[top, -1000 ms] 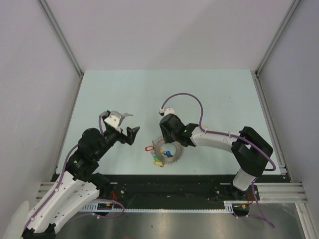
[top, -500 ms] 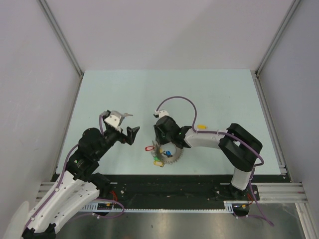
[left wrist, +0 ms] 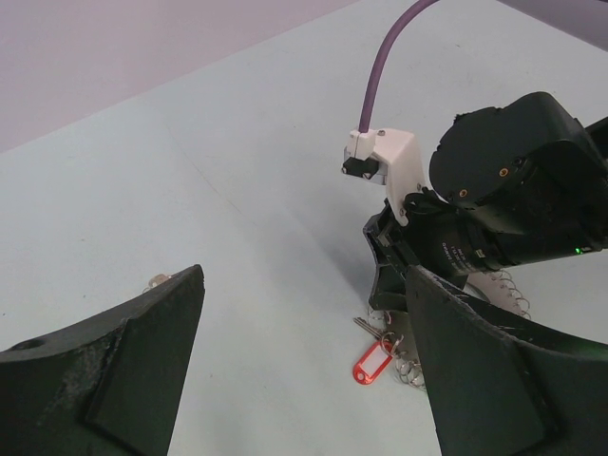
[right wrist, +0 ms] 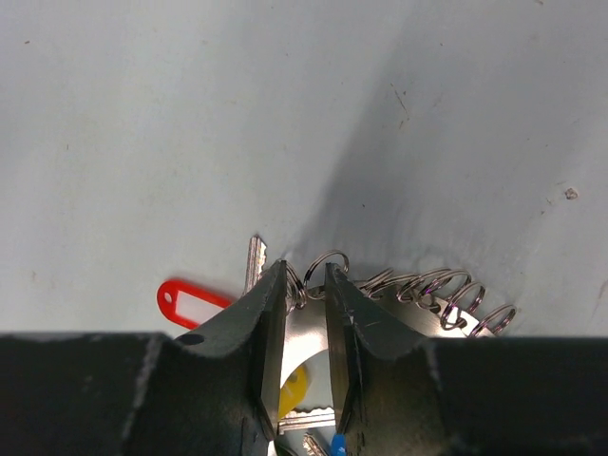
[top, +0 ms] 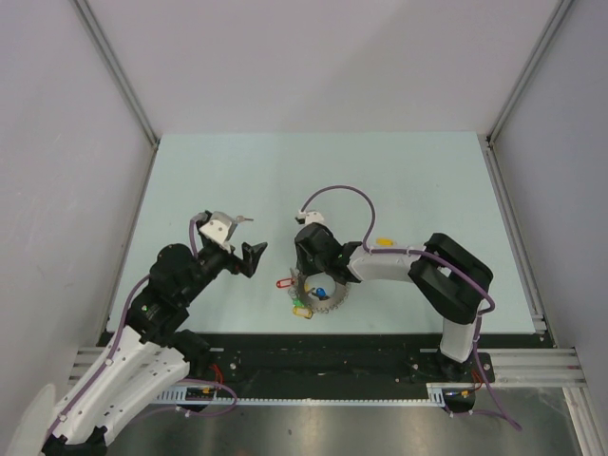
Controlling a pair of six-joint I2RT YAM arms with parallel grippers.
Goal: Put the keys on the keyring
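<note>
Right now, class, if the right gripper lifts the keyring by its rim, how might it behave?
The keyring looks like rigid metal, so probably keeps its shape. Its fringe, like the red tag, would likely dangle. Held at one edge by the right gripper, it may tilt.

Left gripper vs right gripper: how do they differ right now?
Left gripper jaws stand wide with nothing between them; right gripper jaws are narrow and straddle the keyring rim, though a firm grip is unclear. Left gripper hangs off to the keyring's side, apart from it; right gripper is down at it. Both are black, two-fingered, and face the keyring.
</note>
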